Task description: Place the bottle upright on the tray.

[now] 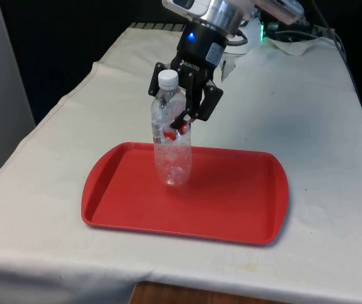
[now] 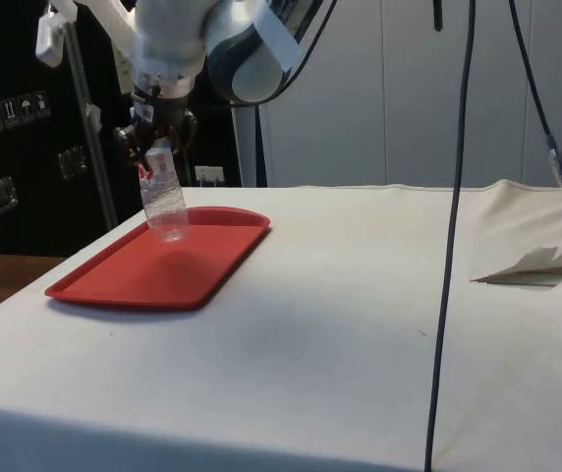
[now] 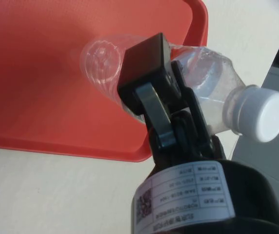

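A clear plastic bottle [image 1: 171, 149] with a white cap is roughly upright, leaning slightly, over the red tray [image 1: 231, 202]. Its base is at the tray's floor towards the front view's left; I cannot tell whether it touches. My black gripper [image 1: 174, 123] is shut on the bottle's body around its middle. From the side, the bottle [image 2: 166, 206] hangs from the gripper [image 2: 153, 169] over the far part of the tray [image 2: 134, 275]. At the wrist, one finger [image 3: 147, 63] lies across the bottle [image 3: 203, 68], with the tray [image 3: 32, 73] beneath.
The tray lies near the table's front edge on the white cloth [image 1: 320, 114]. A fold of the cloth [image 2: 536, 264] rises at the side view's right. Black cables [image 2: 453, 197] hang down over the table there.
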